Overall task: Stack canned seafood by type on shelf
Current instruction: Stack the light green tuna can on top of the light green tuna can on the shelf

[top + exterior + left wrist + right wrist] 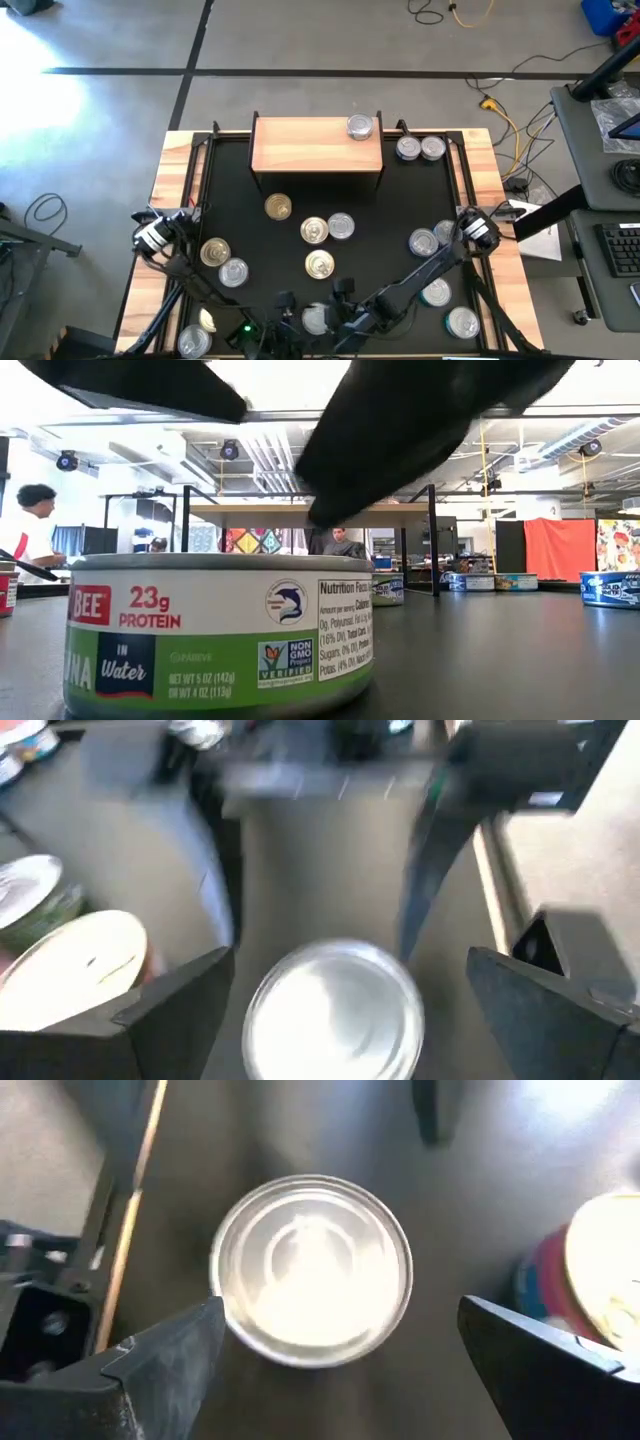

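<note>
1. A short round tin with a green, white and red label reading "23g protein" and "in Water" stands closest to the low camera, on the black tabletop with a wooden rim.
2. The left gripper points down at the tabletop's near middle, its arm reaching in from the near edge; its jaws stand wide on either side of a silver-lidded tin without touching it.
3. Beside that tin lies a gold-lidded tin.
4. The right gripper hangs over the near middle, its arm bent in from the right edge; its jaws are wide apart over the same shiny silver-lidded tin, apart from it.
5. The light-wood shelf on dark legs sits at the far middle, carrying one silver tin at its right end.
6. Two silver tins stand just right of the shelf; three gold tins lie near the centre.
</note>
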Motion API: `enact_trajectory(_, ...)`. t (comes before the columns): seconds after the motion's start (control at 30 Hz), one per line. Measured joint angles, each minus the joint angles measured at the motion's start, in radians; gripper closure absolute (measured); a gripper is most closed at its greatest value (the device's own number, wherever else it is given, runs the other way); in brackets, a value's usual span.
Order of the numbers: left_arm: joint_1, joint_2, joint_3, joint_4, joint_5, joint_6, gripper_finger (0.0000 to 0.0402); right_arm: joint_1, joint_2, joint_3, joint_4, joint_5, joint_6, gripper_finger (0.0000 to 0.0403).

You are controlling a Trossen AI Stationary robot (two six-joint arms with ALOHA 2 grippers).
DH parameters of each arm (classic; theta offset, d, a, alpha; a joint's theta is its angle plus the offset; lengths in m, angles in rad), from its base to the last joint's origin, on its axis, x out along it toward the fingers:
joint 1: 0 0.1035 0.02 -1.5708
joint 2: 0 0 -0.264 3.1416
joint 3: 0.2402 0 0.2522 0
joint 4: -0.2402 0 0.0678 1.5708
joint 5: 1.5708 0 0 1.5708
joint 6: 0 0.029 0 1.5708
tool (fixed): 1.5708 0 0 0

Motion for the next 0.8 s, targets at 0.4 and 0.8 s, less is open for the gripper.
enact_trajectory(0.4, -0.019, 0.012, -0.054, -0.202, 0.133, -0.253, 0.0019, 0.145, -0.027, -0.196, 0.164, 0.234, 0.166, 0.0012)
enact_trajectory(0.8, 0.06, 0.128, -0.054, 0.03, 0.149, -0.185, 0.0032, 0.068, -0.025, -0.457, 0.716, 0.104, -0.022, 0.0012)
